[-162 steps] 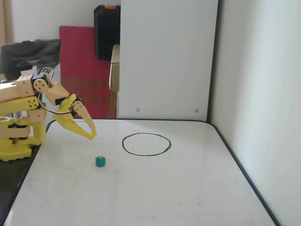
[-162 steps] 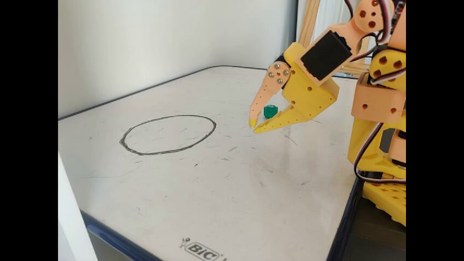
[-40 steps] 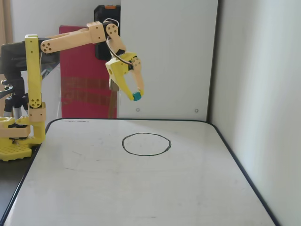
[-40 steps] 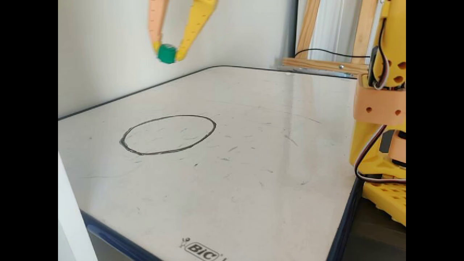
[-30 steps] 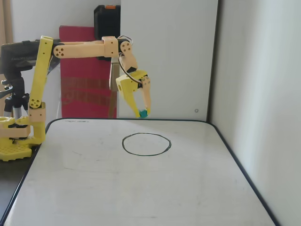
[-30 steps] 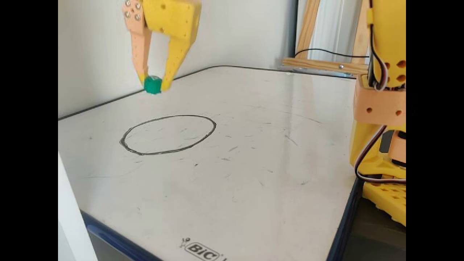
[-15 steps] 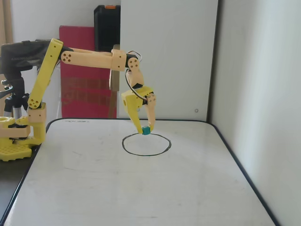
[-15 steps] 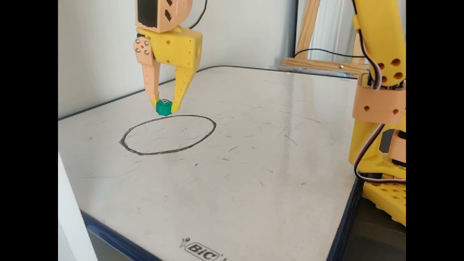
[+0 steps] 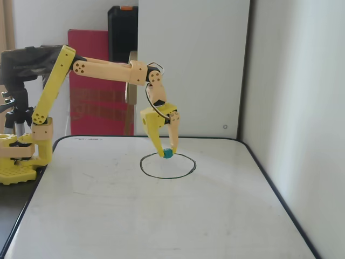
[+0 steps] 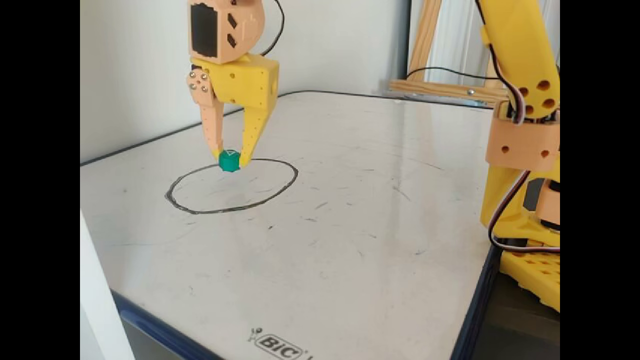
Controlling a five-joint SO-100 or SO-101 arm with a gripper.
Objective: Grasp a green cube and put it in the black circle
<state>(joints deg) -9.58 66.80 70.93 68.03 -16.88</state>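
A small green cube (image 9: 168, 153) (image 10: 229, 161) sits between the tips of my yellow gripper (image 9: 167, 152) (image 10: 230, 157), which points straight down and is shut on it. The cube is at the far rim of the black circle (image 9: 186, 172) (image 10: 280, 189) drawn on the whiteboard, just inside the line. I cannot tell whether the cube touches the board or hangs just above it. The arm reaches out from its yellow base (image 9: 16, 162) (image 10: 530, 220).
The whiteboard (image 9: 135, 216) (image 10: 375, 225) has a dark raised edge. White walls stand close behind and beside it. A red box (image 9: 97, 97) and a black case (image 9: 123, 32) stand behind the board. A tripod (image 9: 16, 108) is near the base.
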